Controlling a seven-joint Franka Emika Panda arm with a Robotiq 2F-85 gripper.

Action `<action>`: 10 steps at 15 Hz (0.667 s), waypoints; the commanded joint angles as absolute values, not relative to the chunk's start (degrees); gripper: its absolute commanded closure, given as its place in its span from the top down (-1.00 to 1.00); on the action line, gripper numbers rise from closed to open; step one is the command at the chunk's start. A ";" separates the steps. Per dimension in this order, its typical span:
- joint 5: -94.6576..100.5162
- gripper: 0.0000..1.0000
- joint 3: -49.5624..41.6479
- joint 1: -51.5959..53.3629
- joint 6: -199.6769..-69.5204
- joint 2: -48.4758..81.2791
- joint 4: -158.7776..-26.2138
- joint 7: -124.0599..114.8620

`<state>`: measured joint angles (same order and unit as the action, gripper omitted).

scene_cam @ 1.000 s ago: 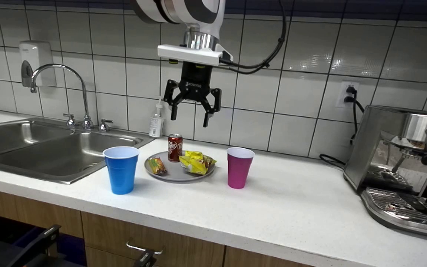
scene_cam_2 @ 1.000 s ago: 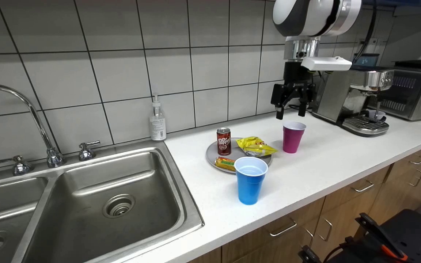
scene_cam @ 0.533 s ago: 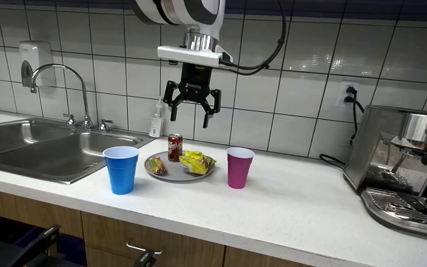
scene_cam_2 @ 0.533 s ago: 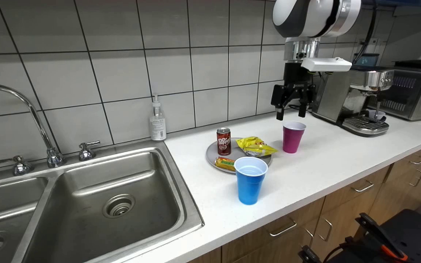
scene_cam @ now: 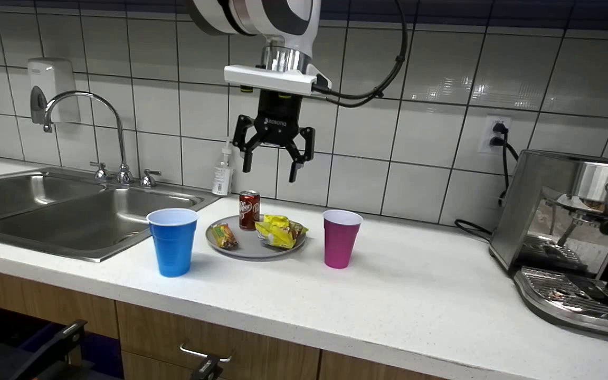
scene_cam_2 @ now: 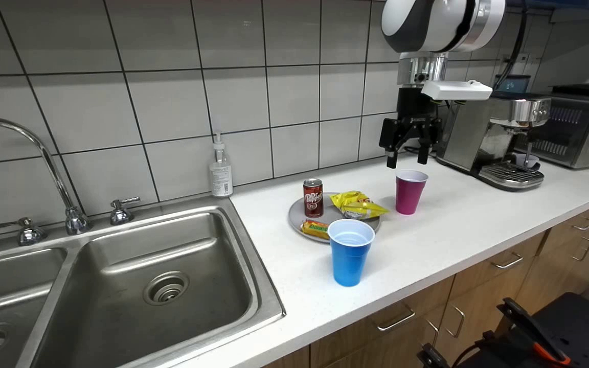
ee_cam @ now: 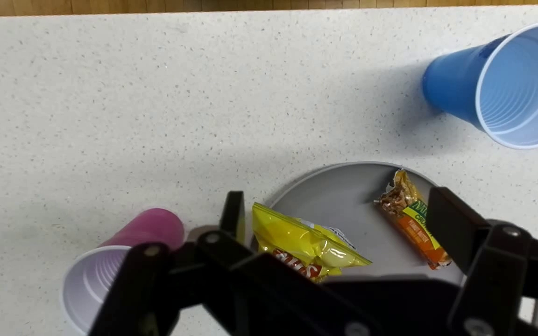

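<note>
My gripper (scene_cam: 269, 173) hangs open in the air, its fingers apart with nothing between them. It points down above the grey plate (scene_cam: 246, 245) on the white counter. On that plate are a yellow snack bag (ee_cam: 292, 233), a granola bar in a green and orange wrapper (ee_cam: 416, 224) and an upright dark red soda can (scene_cam_2: 313, 198). The can is hidden in the wrist view. A blue cup (scene_cam: 173, 245) and a magenta cup (scene_cam: 340, 240) stand upright on either side of the plate. In the wrist view, the gripper's linkage partly covers the magenta cup and the bag.
A steel double sink (scene_cam_2: 166, 245) with a curved faucet (scene_cam: 116, 121) adjoins the counter. By the tiled wall stands a clear pump bottle (scene_cam_2: 221, 174). A coffee machine (scene_cam: 573, 232) and a microwave (scene_cam_2: 581, 128) occupy the far end.
Compared with a second ago, my gripper sits a hair lower. Its fingers remain apart, and the plate, cups and snacks have stayed in place.
</note>
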<state>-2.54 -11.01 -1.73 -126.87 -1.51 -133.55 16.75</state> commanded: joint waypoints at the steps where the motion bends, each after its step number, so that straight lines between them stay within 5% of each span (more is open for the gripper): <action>1: -2.57 1.00 -9.36 -3.38 -126.74 -1.51 -133.48 16.75; 10: -3.39 1.00 -8.32 -3.53 -137.15 4.48 -132.80 20.73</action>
